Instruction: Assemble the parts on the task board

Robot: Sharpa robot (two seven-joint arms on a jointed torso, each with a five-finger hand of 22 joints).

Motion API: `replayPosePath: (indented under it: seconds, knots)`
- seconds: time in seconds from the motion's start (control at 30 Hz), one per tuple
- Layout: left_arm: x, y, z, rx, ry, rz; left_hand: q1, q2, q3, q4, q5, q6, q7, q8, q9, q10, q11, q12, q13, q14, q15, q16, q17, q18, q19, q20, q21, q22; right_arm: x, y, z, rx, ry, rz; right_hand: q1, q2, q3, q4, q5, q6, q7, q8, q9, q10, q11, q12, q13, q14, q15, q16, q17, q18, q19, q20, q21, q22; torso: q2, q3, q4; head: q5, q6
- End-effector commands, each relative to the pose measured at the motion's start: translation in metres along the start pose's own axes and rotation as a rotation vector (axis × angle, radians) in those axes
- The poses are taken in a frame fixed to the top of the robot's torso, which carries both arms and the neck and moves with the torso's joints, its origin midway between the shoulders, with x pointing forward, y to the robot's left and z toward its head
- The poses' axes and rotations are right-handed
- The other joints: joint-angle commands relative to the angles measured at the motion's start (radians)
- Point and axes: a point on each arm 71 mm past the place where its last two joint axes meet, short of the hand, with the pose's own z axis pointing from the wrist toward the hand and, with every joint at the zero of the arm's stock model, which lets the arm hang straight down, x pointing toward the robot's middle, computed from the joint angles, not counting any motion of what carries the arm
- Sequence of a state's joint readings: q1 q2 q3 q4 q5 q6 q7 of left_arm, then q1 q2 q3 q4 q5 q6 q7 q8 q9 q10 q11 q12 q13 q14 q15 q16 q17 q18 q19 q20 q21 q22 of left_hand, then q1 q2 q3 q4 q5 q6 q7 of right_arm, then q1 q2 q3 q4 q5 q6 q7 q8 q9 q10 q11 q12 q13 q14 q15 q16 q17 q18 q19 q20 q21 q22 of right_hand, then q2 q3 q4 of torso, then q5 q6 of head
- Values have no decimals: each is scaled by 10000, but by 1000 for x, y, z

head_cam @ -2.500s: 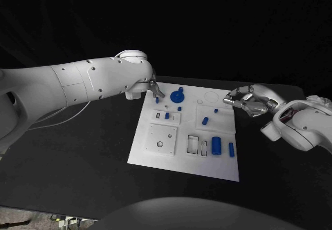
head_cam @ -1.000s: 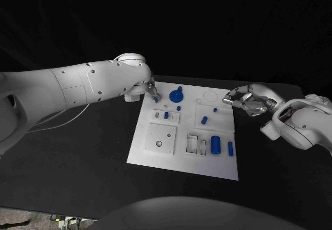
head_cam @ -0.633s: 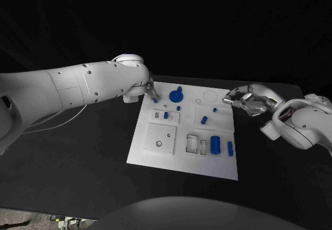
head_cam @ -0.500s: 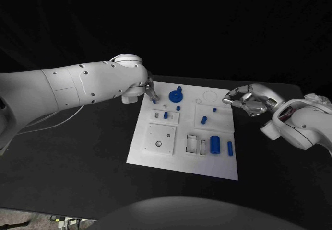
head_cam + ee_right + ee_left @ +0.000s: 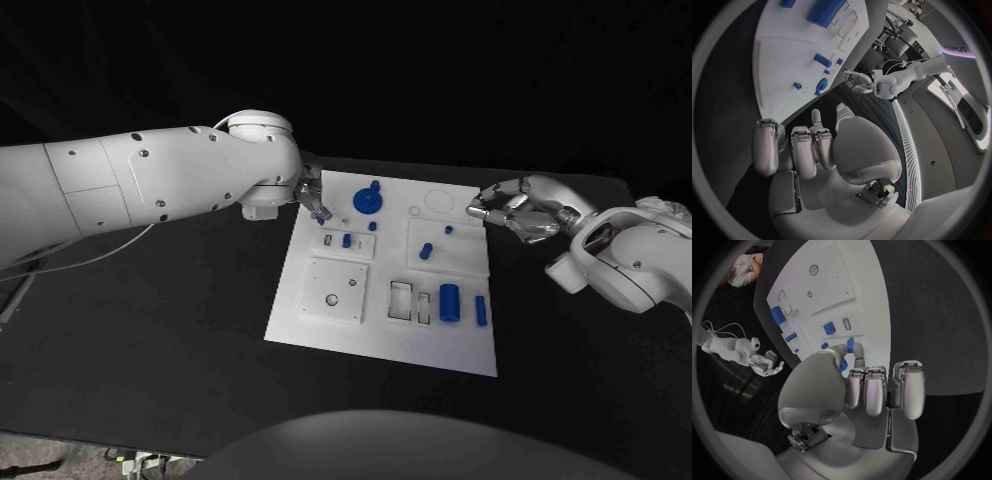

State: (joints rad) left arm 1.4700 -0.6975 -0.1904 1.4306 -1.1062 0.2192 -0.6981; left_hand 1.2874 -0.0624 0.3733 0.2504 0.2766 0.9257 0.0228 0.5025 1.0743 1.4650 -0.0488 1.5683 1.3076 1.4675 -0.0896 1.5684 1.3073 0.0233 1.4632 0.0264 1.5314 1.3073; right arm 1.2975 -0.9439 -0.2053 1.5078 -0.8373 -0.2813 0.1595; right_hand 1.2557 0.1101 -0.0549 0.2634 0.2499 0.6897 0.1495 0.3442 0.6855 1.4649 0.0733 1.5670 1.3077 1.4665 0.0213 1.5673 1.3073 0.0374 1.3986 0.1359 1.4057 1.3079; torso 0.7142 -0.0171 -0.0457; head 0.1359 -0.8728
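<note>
Head view: a white board [image 5: 378, 345] lies mid-tabletop [image 5: 173, 330], with blue parts spread over it. Nearest the robot, toward the board's right side, a large blue cylinder [image 5: 450, 303] lies beside a slimmer blue bar [image 5: 480, 311], next to two rectangular slots [image 5: 410, 301]. Left of these sits a square white plate [image 5: 335, 289] with a small hole. Farther up, a short blue peg [image 5: 427, 252] lies near the board's centre, and a small blue block [image 5: 346, 240] sits in a recess toward the left edge. At the far end a round blue gear [image 5: 369, 202] stands on the board beside a ring outline [image 5: 438, 202]. The left robot hand [image 5: 309, 196] hovers over the board's far left corner, pinching a small blue part [image 5: 850, 344] between thumb and fingertip, the other fingers curled together, as the left wrist view shows. The right robot hand [image 5: 516, 212] hangs just off the board's far right edge, fingers curled in and holding nothing, well apart from the left.
</note>
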Motion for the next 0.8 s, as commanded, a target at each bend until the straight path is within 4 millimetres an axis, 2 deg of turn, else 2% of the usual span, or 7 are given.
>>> replayPosePath:
  seconds: [0.03,0.13,0.3,0.4,0.47,0.6,0.8]
  knots:
    - [4,1,-4,-416,250,257,7,-53,291,-239,-29,52,-74,-20,-4,1058,-26,24,2632,1033,-39,24,2635,-93,737,-62,-39,2327,2,0,0,9,136,-21,132,-3,11,-54,37,36,13,27,-11,1059,85,38,2630,1043,96,35,2635,152,-23,61,-57,1934,-6,-7,5,33,2]
    - [7,-1,-6,-325,339,249,-31,-67,337,-231,-52,56,-71,-27,2,1058,-22,24,2632,1033,-36,24,2635,-92,733,-60,-46,2323,2,-1,0,26,147,-17,132,-3,11,-54,37,36,13,27,-11,1059,85,38,2630,1043,96,35,2635,152,-23,61,-57,1934,-2,-11,7,58,2]
    - [13,-2,-7,-257,453,111,-123,-84,410,-200,-98,64,-60,-43,9,1058,-14,24,2632,1033,-30,24,2635,-92,735,-55,-46,2326,3,-1,0,12,173,-11,142,-5,14,-59,42,32,13,25,-13,1059,85,38,2630,1043,96,35,2635,153,-26,62,-60,1933,8,1,-20,123,2]
    - [15,-3,-7,-245,501,97,-183,-95,438,-180,-128,73,-55,-50,13,1058,-10,24,2632,1033,-26,24,2635,-90,728,-53,-55,2321,3,-1,1,8,182,-9,147,-6,15,-62,44,30,13,23,-14,1059,84,38,2630,1043,96,35,2635,153,-27,62,-61,1933,5,-8,-7,117,2]
    - [17,-4,-7,-236,515,83,-207,-99,449,-172,-147,77,-55,-53,15,1058,-8,24,2632,1033,-25,24,2635,-87,722,-51,-63,2315,4,-1,1,8,188,-8,147,-6,15,-62,44,30,13,23,-14,1059,84,38,2630,1043,96,35,2635,153,-27,62,-61,1933,2,0,4,114,2]
    - [19,-6,-7,-234,521,66,-238,-95,471,-163,-173,86,-55,-58,17,1058,-7,24,2632,1033,-24,24,2635,-84,715,-50,-73,2309,4,-1,1,-2,204,-3,147,-6,15,-62,44,30,13,23,-14,1059,84,38,2630,1043,96,35,2635,153,-27,62,-61,1933,12,2,-25,163,2]
    - [22,-9,-5,-220,539,55,-265,-88,489,-154,-190,94,-54,-61,19,1058,-6,24,2632,1033,-23,24,2635,-80,707,-48,-85,2302,5,-1,1,-4,213,-1,147,-6,15,-62,44,30,13,23,-14,1059,84,38,2630,1043,96,35,2635,153,-27,62,-61,1933,17,-5,-21,140,2]
